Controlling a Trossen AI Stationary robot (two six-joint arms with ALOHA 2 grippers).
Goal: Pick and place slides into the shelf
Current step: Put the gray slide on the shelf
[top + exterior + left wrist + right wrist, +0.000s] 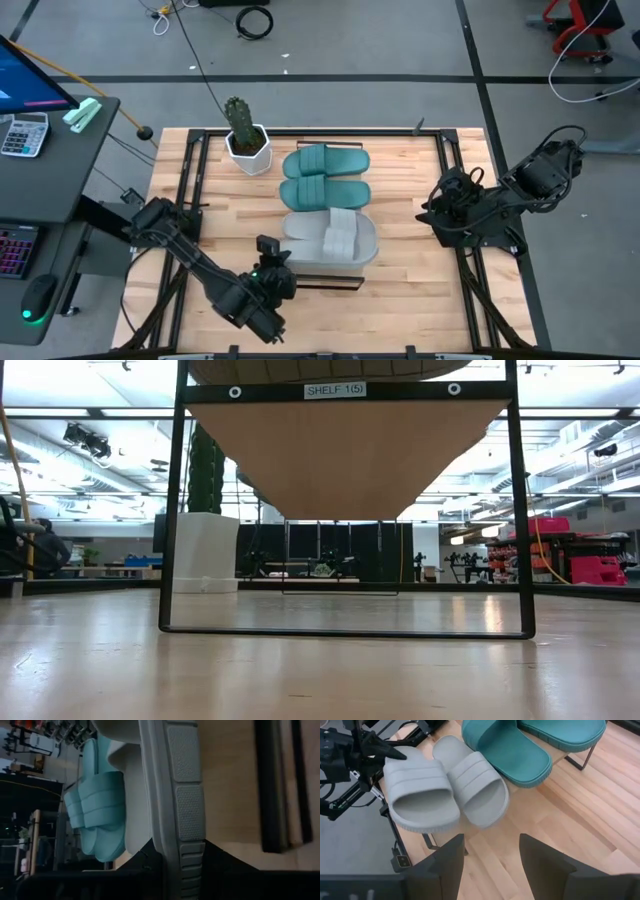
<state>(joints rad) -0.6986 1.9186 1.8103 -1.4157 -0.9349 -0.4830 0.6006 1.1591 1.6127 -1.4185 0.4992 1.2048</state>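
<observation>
The left gripper [268, 262] sits at the shelf's [330, 285] near end, fingers clamped on the sole edge of the outer grey slide [420, 795]. By judgement the foam is light and compliant, so the stiffer sole rim is the best hold. The second grey slide [472, 785] lies beside it, then both teal slides [325, 177] beyond, all on the shelf. The right gripper [487, 857] waits beside the shelf, fingers apart. A potted cactus [243, 135] stands to the left of the shelf's far end.
</observation>
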